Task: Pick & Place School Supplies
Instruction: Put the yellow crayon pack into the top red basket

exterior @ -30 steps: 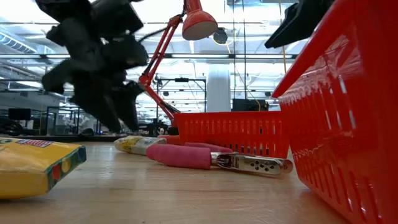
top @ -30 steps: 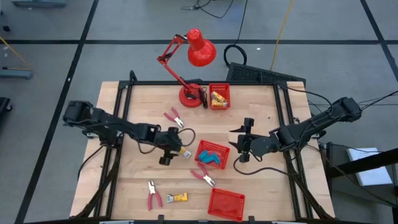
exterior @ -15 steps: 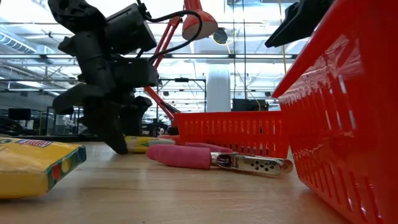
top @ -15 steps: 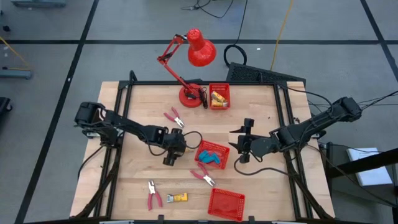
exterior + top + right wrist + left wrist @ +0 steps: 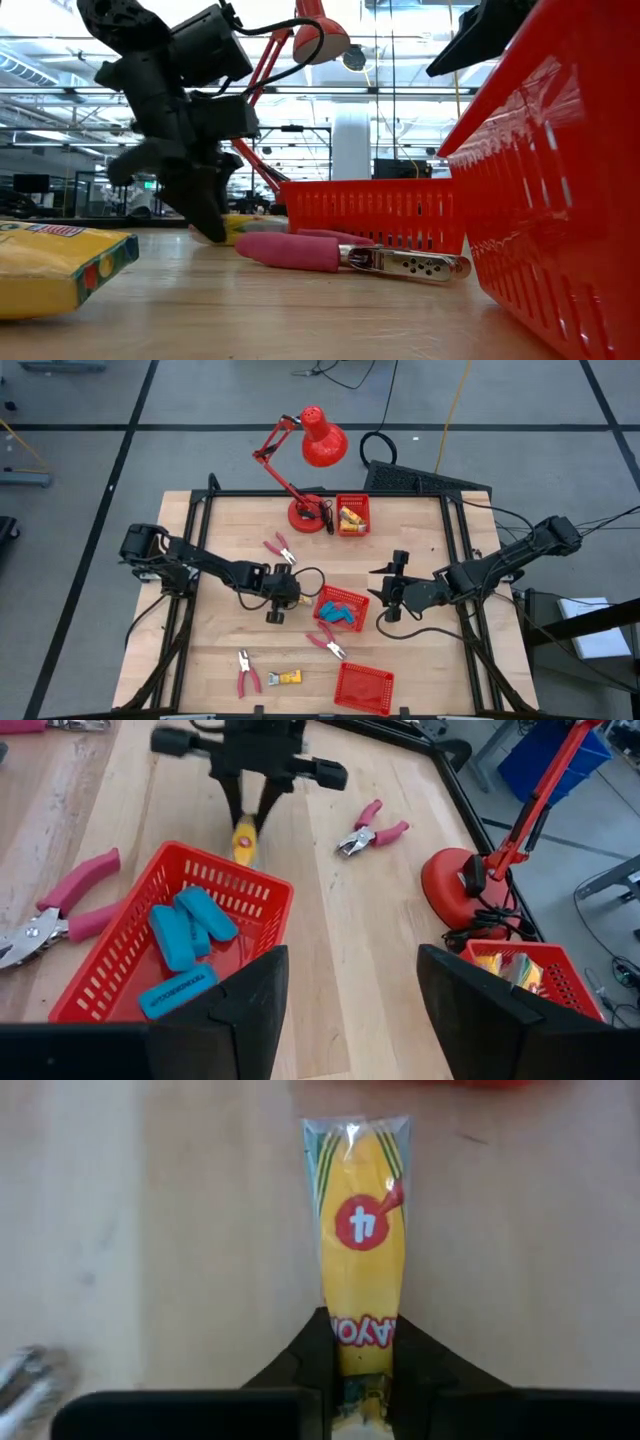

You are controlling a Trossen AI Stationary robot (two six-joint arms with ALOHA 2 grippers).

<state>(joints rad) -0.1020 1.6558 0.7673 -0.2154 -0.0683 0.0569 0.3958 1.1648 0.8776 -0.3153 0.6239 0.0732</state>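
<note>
The yellow crayon pack (image 5: 358, 1240) is lain flat on the counter (image 5: 215, 645) beside the blue-block basket (image 5: 325, 598), pointed straight away from the left hand (image 5: 358, 1370), whose narrow fingers are closed around its near end.

Left end effector (image 5: 284, 600) on surface (image 5: 210, 650), crayon pack (image 5: 358, 1240) btwn fingers; basket (image 5: 341, 607) w/ erasers (image 5: 185, 932) just right; right end effector (image 5: 391, 592) beyond basket.
</note>
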